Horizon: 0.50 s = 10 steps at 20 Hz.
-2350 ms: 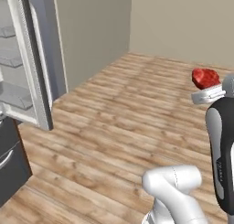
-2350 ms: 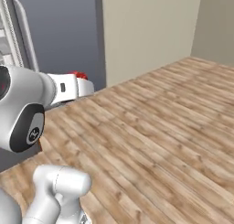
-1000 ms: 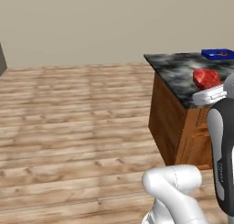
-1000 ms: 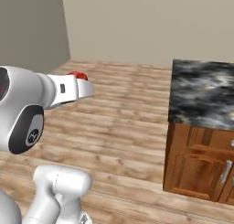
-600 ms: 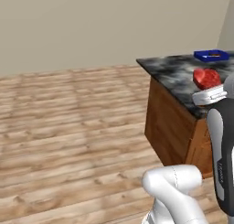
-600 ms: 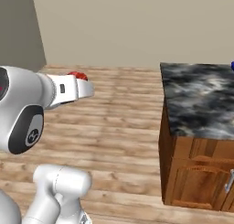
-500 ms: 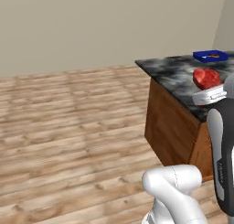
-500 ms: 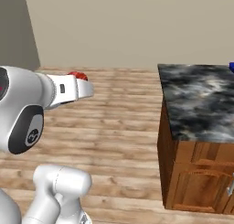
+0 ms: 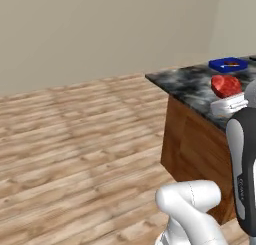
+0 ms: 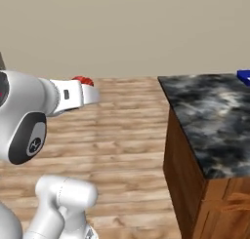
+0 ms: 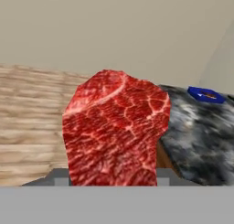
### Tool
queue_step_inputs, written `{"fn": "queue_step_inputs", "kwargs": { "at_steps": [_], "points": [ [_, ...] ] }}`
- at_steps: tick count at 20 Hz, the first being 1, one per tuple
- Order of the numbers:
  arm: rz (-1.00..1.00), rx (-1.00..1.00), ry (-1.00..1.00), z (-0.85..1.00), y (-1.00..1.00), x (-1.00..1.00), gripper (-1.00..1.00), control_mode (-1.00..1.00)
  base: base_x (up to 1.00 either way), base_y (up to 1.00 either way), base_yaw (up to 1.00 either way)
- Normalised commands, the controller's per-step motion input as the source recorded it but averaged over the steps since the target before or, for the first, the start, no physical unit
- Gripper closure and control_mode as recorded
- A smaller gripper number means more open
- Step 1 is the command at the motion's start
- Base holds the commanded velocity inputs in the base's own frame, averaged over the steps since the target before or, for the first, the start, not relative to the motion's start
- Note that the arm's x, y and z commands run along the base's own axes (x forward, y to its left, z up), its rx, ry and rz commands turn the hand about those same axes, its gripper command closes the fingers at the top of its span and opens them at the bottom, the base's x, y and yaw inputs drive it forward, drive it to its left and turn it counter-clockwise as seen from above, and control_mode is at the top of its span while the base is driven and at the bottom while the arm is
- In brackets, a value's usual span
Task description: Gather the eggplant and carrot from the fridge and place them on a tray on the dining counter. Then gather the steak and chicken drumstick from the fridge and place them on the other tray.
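A raw red steak (image 11: 114, 131) stands upright between the jaws of my gripper (image 9: 226, 93), which is shut on it; the meat hides the fingertips in the hand view. The steak (image 9: 225, 84) is carried high, in front of the arm, short of the corner of the dining counter (image 9: 186, 82), a black-and-grey marbled top on a brown wood base. The other tray (image 9: 228, 64), bright blue, lies far back on that top with a small orange-brown thing on it. In the right base view the steak (image 10: 82, 80) peeks over the white hand, left of the dining counter (image 10: 215, 126).
Wood-plank floor (image 9: 75, 134) stretches to a plain beige wall (image 9: 100, 29) on the left of the counter. The counter's wooden side panel (image 9: 192, 149) faces me, with its cabinet front (image 10: 229, 209) at the lower right.
The whole picture has shifted as the base turns: the counter has slid toward the left and grown nearer, the tray with it. The steak stays in the gripper as before.
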Motion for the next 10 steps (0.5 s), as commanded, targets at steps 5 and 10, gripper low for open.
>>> {"fn": "queue_step_inputs", "kwargs": {
  "at_steps": [5, 10],
  "points": [
    [0.0, 0.0, 0.0, 0.0, 0.0, 0.0, 1.0, 1.0, 0.8, 0.69, -0.33],
    [0.0, 0.0, 0.0, 0.0, 0.0, 0.0, 1.0, 1.0, 0.8, 0.71, -0.33]
  ]
}}
